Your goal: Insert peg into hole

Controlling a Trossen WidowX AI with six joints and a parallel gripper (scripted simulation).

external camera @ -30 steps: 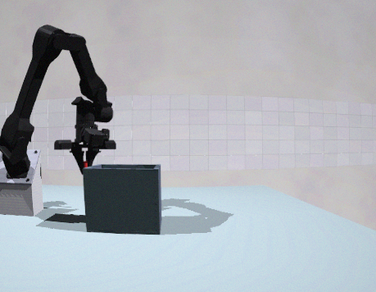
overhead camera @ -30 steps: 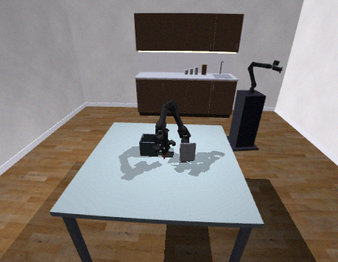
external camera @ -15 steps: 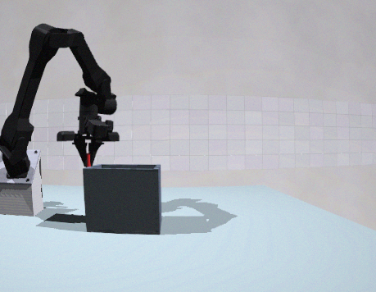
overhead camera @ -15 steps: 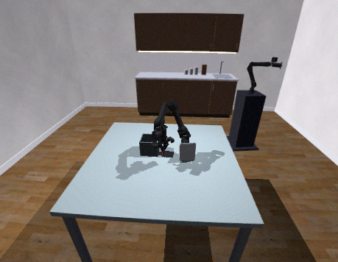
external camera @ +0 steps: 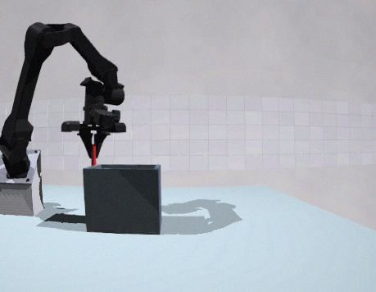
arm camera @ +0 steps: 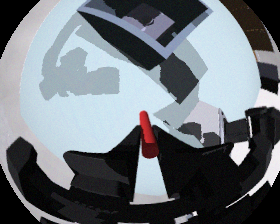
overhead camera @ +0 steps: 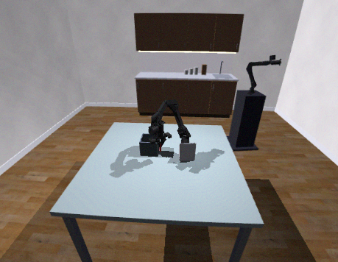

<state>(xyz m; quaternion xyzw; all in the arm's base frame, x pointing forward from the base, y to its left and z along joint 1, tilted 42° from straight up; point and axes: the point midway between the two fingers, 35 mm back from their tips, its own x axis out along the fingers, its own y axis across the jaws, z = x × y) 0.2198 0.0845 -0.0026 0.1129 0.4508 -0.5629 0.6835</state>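
Observation:
My gripper [external camera: 93, 144] [arm camera: 146, 128] [overhead camera: 162, 141] is shut on the thin red peg [external camera: 93, 154] [arm camera: 147, 135] [overhead camera: 160, 147], which hangs upright from the fingers. In the exterior view the peg's lower end is about level with the top rim of the dark open box [external camera: 122, 198] [overhead camera: 149, 147], near its left rear corner. In the wrist view the box lies ahead of the peg, its open top showing a grey plate [arm camera: 149, 18] at the bottom; the hole itself is too small to make out.
The arm's grey base block [overhead camera: 187, 151] [external camera: 15, 193] stands on the pale table [overhead camera: 156, 191] [external camera: 260, 246] right beside the box. A second arm on a black pedestal [overhead camera: 247, 119] stands off the table at the right. Kitchen cabinets line the back wall.

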